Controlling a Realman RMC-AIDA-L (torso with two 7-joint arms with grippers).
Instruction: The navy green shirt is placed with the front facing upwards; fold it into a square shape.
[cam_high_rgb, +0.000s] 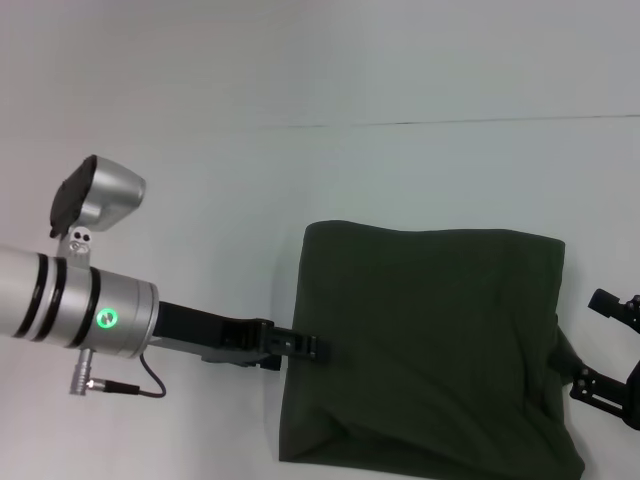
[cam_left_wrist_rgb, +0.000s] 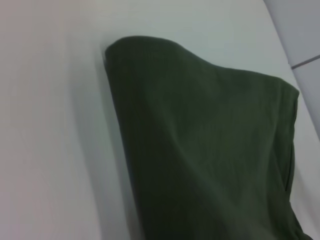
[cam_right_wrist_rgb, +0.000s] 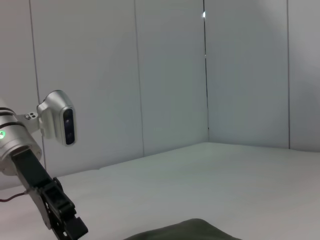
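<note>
Light is even and soft, bright on the white table (cam_high_rgb: 200, 120), with only a faint shadow along the left edge of the shirt (cam_high_rgb: 430, 340). A small glare spot shows at the top of the right wrist view. The left wrist view is blurred, the shirt's folds soft and dim toward the lower frame.

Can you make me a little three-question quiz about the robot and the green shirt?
1. True or false: the dark olive-green cotton shirt lies folded into a rough block on the white table.
2. Which hand touches the shirt's edge nearest the robot's left side?
A. left hand
B. right hand
3. Fill in: no cream ____ shows on the shirt's top face.

Key: 1 true; 2 A; 3 lettering.
</note>
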